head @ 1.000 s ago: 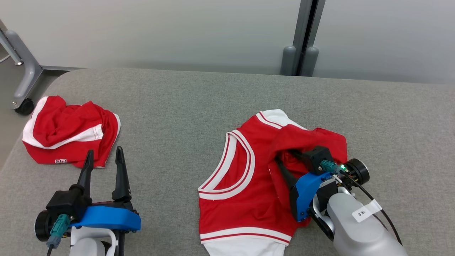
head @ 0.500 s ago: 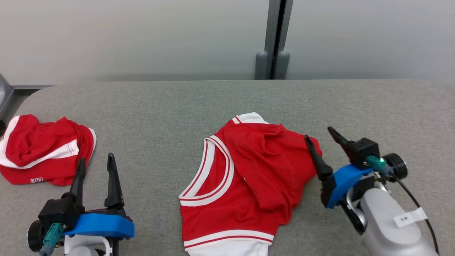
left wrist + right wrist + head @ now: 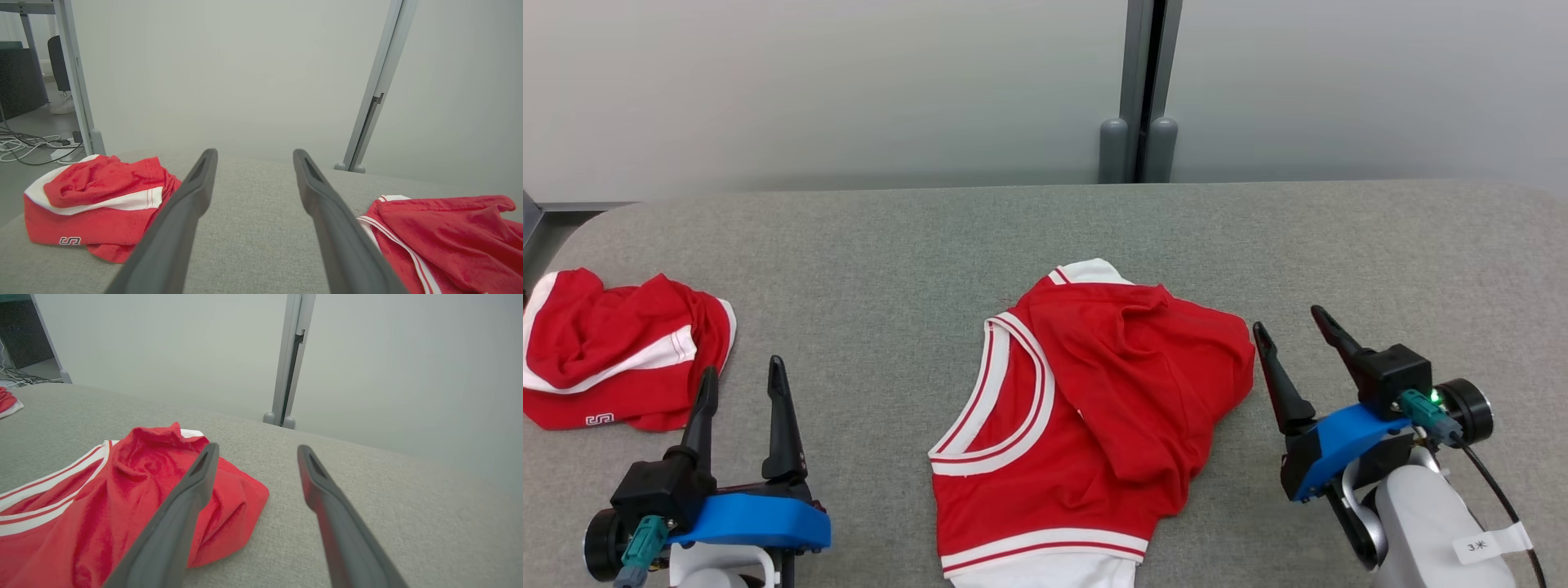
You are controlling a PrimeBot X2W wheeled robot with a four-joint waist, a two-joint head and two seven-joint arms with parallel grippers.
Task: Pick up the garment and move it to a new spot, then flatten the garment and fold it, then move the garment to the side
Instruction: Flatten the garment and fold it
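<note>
Table (image 3: 866,245) is grey fabric; you've got pale wall (image 3: 849,82) and post (image 3: 1141,82) at 12 o'clock, jersey (image 3: 1094,408) at 6. Left gripper (image 3: 743,366) and right gripper (image 3: 1287,318) both spread apart.

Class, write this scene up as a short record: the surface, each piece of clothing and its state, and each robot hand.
Surface: grey cloth-covered table
Middle item: red vest with white trim, one side folded over itself, not flat
Left item: red and white garment, crumpled, near the table's left end
Left hand: open, empty, between the two items
Right hand: open, empty, beside the vest's right edge
</note>
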